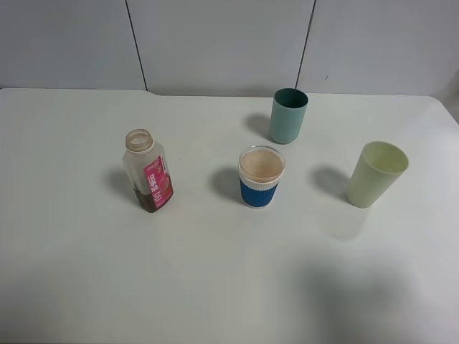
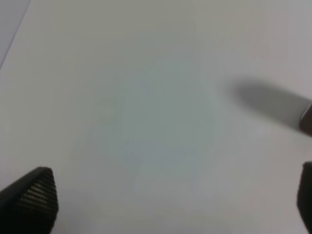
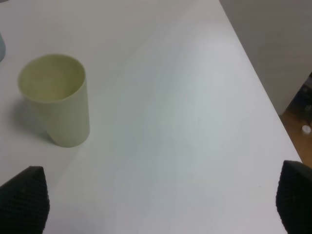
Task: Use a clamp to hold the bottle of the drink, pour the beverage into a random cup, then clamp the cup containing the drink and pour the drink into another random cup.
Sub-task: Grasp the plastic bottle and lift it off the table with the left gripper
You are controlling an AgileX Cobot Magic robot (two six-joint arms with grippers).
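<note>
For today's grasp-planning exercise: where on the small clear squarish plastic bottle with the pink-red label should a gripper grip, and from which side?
Probably the bottle mid-body, across its flat sides below the wide neck, coming level from the high view's left: it stands upright and uncapped.

You are looking at a robot test lab or similar indoor work cell. Identify it by the plain white bench [image 1: 79, 287], wide and matte, which stands against a wall [image 1: 215, 43] of flat grey panels divided by thin dark seams. Past the bench edge, the right wrist view shows a strip of brown floor [image 3: 301, 119].
</note>
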